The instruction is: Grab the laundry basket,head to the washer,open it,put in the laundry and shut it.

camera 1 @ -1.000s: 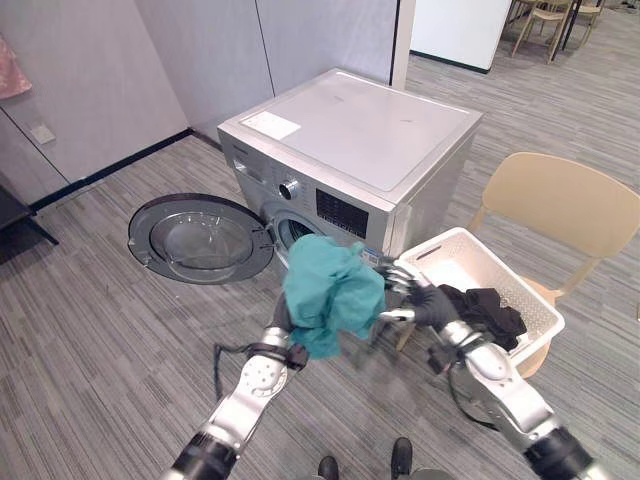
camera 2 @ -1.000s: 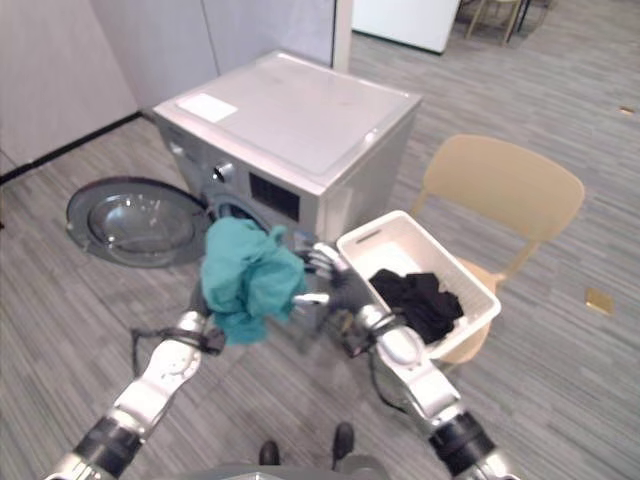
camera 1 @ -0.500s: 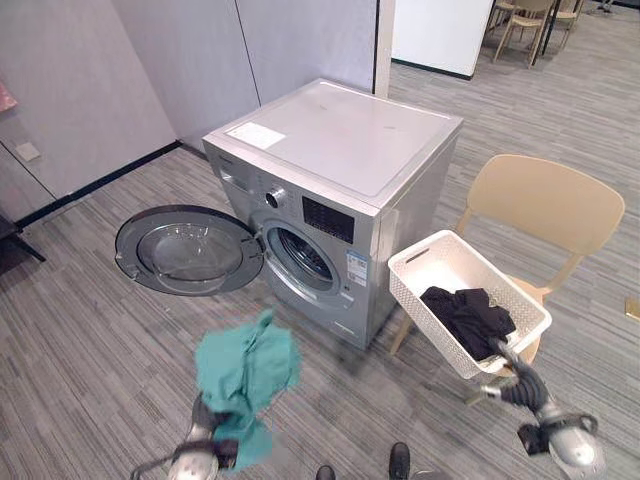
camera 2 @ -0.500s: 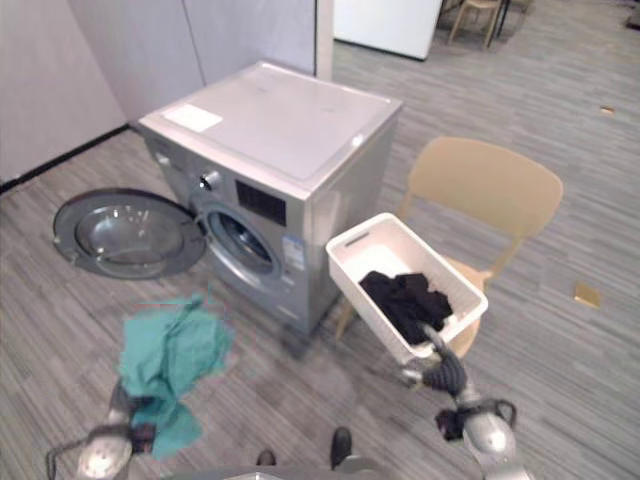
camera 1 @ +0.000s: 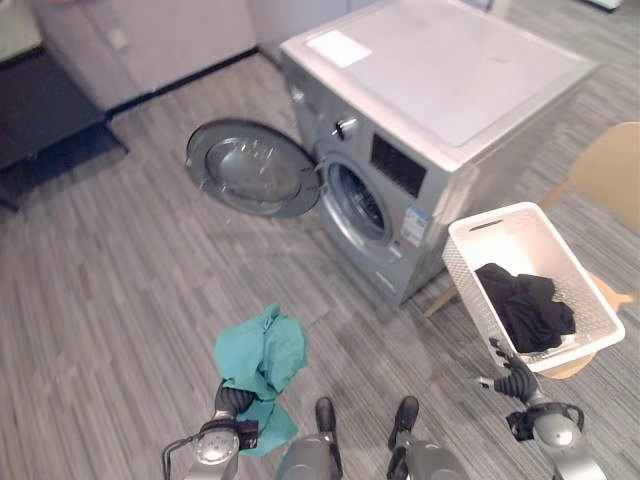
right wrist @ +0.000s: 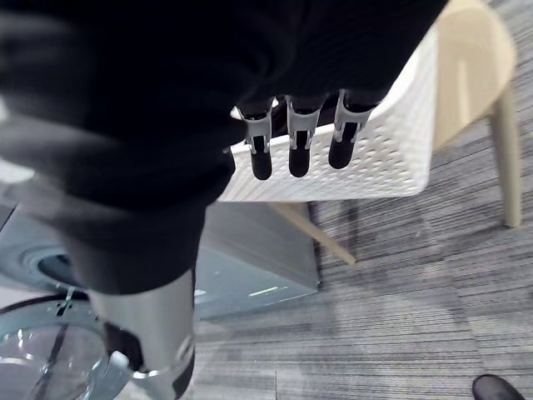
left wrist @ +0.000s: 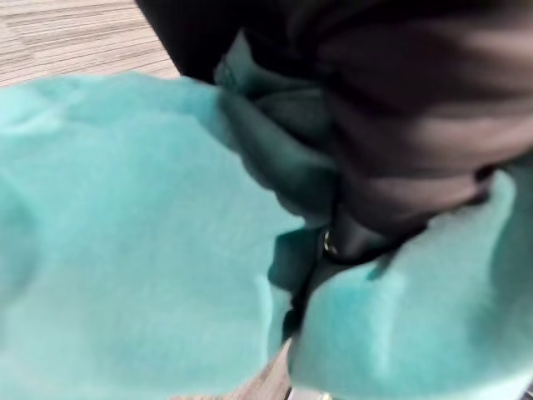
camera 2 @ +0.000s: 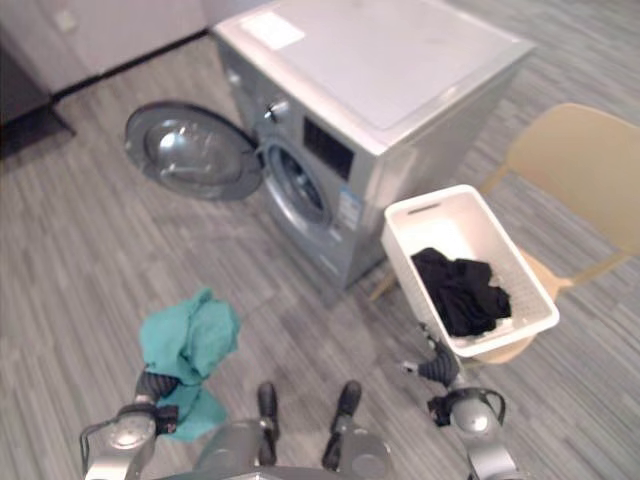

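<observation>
My left hand (camera 1: 231, 402) hangs low by my body, shut on a crumpled teal cloth (camera 1: 262, 358) that bunches above it and drapes over its fingers (left wrist: 125, 233). The silver washer (camera 1: 440, 90) stands ahead with its round door (camera 1: 255, 170) swung wide open to its left and the drum opening (camera 1: 360, 205) dark. A white laundry basket (camera 1: 470, 285) rests on a chair to the washer's right, with black clothes (camera 1: 525, 305) inside. My right hand (camera 1: 514, 380) is low, just before the basket's near corner (right wrist: 375, 158), open and holding nothing.
The tan chair (camera 1: 612, 170) under the basket has its back toward the far right. A dark low piece of furniture (camera 1: 45, 120) sits at the far left by the wall. Grey striped floor (camera 1: 150, 290) lies between me and the washer.
Both arms have dropped from in front of the washer door to low by my body, the teal cloth coming down with the left hand. The view has shifted, now looking more steeply down.
</observation>
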